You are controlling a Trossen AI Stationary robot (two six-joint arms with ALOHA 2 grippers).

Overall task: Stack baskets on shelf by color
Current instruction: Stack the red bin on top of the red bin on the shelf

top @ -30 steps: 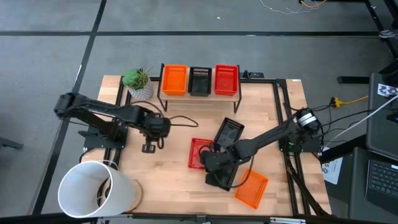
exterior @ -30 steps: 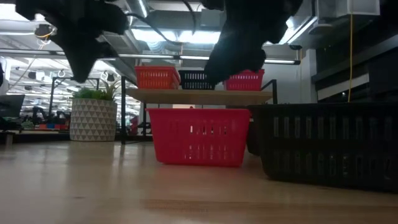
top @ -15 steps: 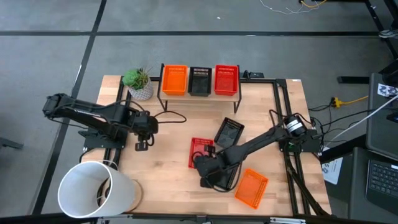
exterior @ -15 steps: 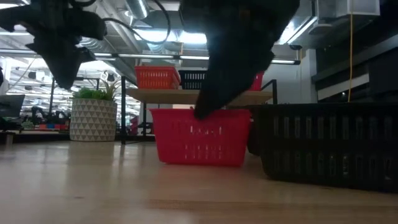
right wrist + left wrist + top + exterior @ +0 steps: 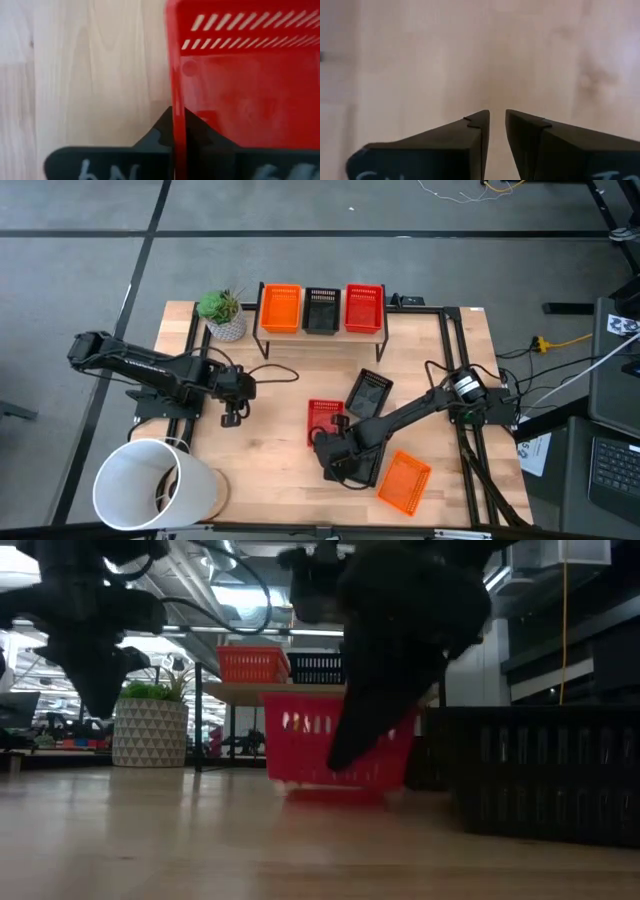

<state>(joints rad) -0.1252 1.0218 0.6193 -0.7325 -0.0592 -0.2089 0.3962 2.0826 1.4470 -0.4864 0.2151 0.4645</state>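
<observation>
- With my right gripper pinched on the wall of the red basket at mid-table, I judge the step in hand to be the pick-up of that basket for the shelf.
- In the low view the red basket sits tilted, one end seemingly off the wood, so the lift looks just begun.
- Next, as I see it, I must raise it clear of the black basket just beside it, carry it to the far edge and set it down into the red one at the shelf's right end.
- That calls for a level basket and a square line-up, since it has to nest inside the other; a thin wall held at one edge may swing.
- The shelf already holds an orange basket, a black one and that red one, side by side.
- An orange basket lies on the table near the front edge, apart from my grip, with another black basket largely under my arm.
- My right arm reaches low from the table's right side, stretched towards the middle, wrist bent down over the basket's near wall.
- My left gripper hovers over bare wood on the left side, holding nothing, fingers nearly together with a narrow gap; that arm waits.
</observation>
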